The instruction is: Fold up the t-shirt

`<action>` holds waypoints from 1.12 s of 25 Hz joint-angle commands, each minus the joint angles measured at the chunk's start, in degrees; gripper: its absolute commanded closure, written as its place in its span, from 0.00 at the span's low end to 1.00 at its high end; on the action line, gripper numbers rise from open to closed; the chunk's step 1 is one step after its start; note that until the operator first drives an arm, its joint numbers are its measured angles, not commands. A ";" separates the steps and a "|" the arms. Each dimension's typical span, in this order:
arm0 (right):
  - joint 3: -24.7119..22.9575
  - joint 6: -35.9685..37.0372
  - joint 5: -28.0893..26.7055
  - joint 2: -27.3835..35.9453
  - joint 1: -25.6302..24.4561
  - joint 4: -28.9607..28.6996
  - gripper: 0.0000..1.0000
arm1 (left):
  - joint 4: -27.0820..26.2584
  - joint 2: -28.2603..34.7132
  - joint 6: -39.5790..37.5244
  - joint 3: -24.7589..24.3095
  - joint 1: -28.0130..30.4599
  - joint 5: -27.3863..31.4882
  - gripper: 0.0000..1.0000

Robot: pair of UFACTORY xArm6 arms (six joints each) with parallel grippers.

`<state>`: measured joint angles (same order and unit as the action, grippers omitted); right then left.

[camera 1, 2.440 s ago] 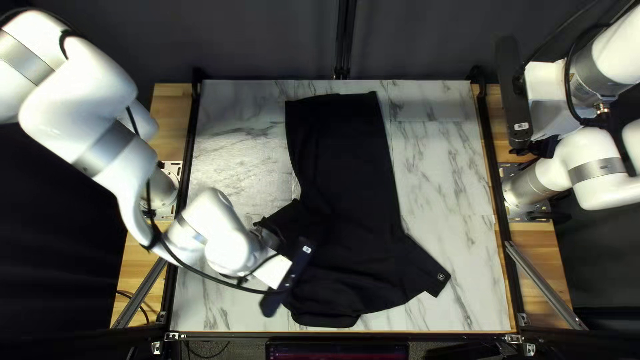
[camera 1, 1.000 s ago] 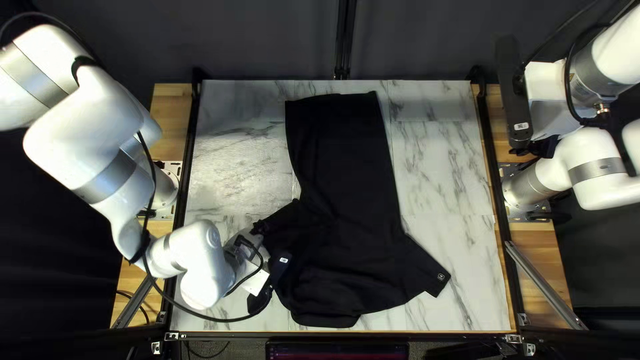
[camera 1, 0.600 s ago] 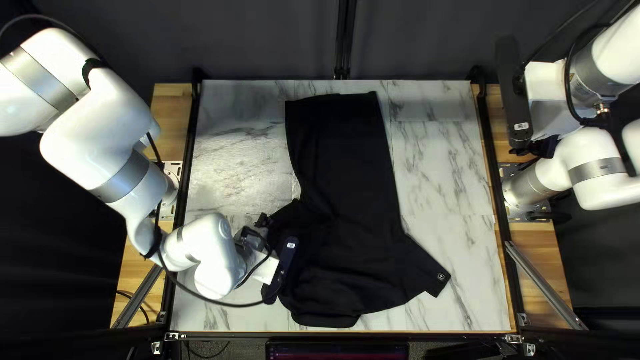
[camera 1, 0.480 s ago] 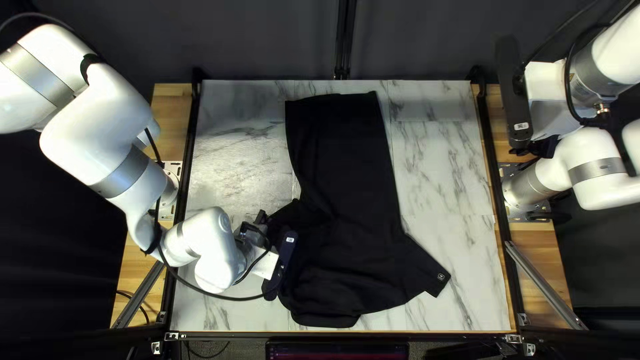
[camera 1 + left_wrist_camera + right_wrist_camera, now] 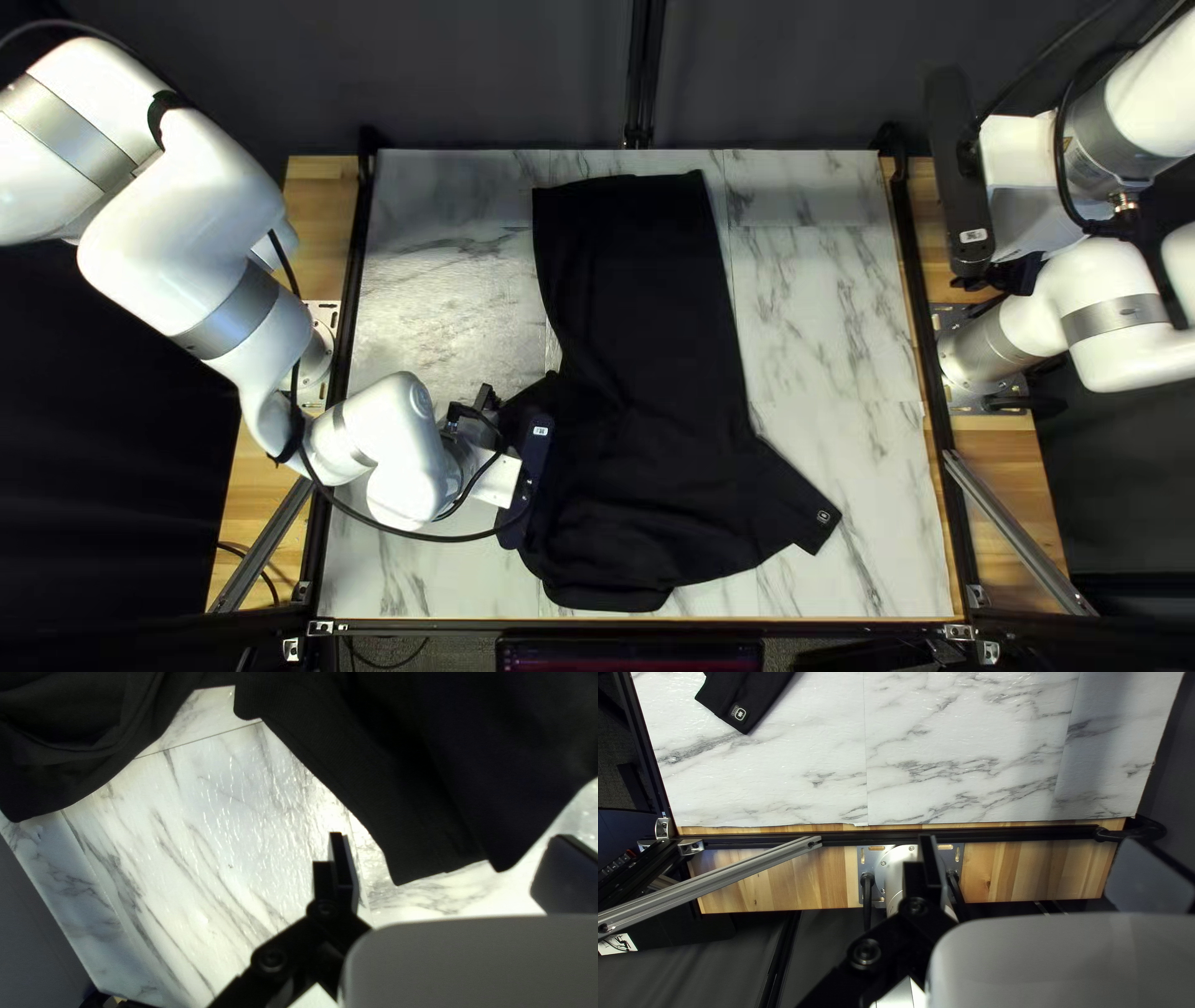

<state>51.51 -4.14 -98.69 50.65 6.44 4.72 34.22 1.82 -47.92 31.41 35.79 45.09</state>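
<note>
The shirt (image 5: 647, 324) lies spread on the table (image 5: 822, 336), 1 sleeve (image 5: 797, 498) angled toward the table's near right corner. The left gripper (image 5: 486, 401) is positioned at the shirt's left side, at the other sleeve (image 5: 430, 840). In the left wrist view, its 2 fingers stand wide apart and grip nothing. The sleeve end shows in the gap between them; table surface is visible between the cloth and each of the 2 fingers. The right gripper (image 5: 1015, 274) is beyond the table's right edge, well apart from the shirt, its 2 fingers spread wide and holding nothing.
</note>
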 commanded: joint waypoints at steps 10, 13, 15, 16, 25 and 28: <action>0.00 0.00 0.00 0.00 0.00 0.00 0.00 | -3.84 5.16 5.42 -0.59 0.56 2.51 1.00; 0.00 0.00 0.00 0.00 0.00 0.00 0.00 | -5.52 7.32 9.18 3.53 2.48 10.94 1.00; 0.00 0.00 0.00 0.00 0.00 0.00 0.00 | -5.65 7.58 11.92 6.58 2.99 15.85 1.00; 0.00 0.00 0.00 0.00 0.00 0.00 0.00 | -5.54 7.92 13.07 7.51 3.13 17.71 1.00; 0.00 0.00 0.00 0.00 0.00 0.00 0.00 | -5.09 11.09 18.62 10.52 4.20 25.29 1.00; 0.00 0.00 0.00 0.00 0.00 0.00 0.00 | -4.53 9.96 21.29 12.46 2.79 24.84 1.00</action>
<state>51.51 -4.14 -98.69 50.65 6.44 4.72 29.27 12.47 -28.68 42.52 39.58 70.14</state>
